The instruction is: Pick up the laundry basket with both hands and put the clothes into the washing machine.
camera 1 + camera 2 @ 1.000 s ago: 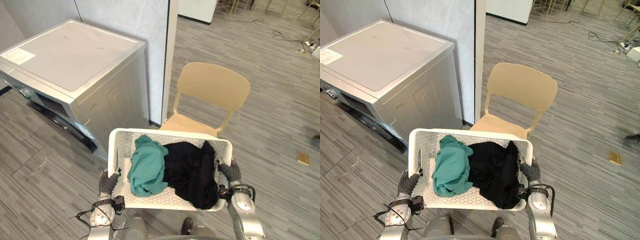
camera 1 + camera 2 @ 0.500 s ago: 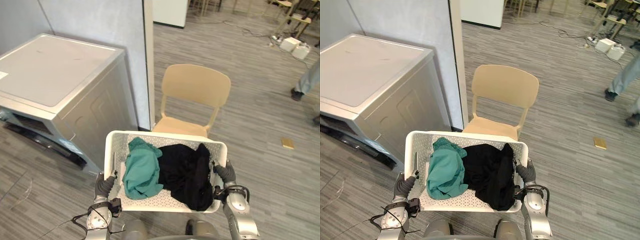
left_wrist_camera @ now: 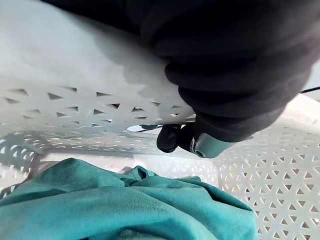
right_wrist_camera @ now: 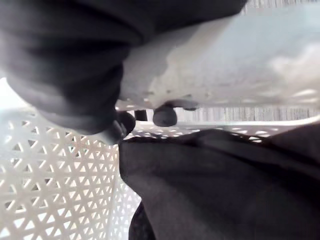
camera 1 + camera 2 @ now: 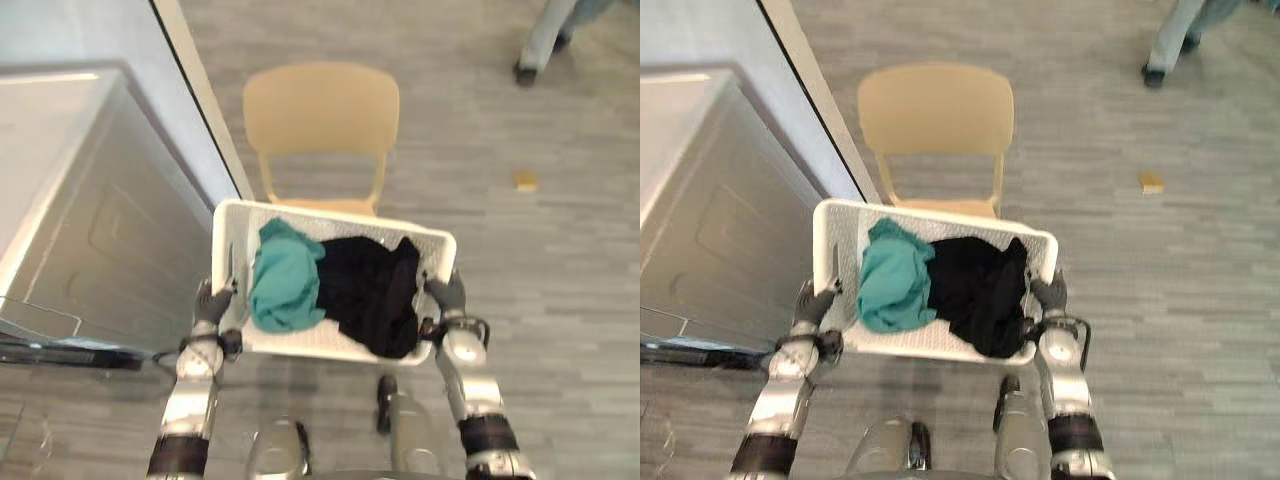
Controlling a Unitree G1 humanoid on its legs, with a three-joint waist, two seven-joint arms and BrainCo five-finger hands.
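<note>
The laundry basket [image 5: 330, 218] is in the middle of the left eye view, off the floor and carried between the two hands, with a teal garment [image 5: 285, 290] on its left half and a black garment [image 5: 370, 295] on its right. The left hand [image 5: 212, 300] clasps the left short side and the right hand [image 5: 447, 293] the right one. In each wrist view, dark-tipped fingers curl under the white rim, so both have a closed hold on the basket.

Against half a second ago the whole picture has shifted, so the camera has moved. It now looks more steeply down, while the basket, clothes and hands sit higher in the view. The tan chair [image 5: 320, 105] now stands at upper centre, and the washing machine [image 5: 70, 200] has slid to the left edge. I judge the lift done and the carry under way, with no garment loaded yet.

The machine's front is cut off at lower left, so I cannot tell whether its door is open. Most of each hand's fingers are hidden by the rim. A person's legs [image 5: 545, 40] are cut off at upper right.
</note>
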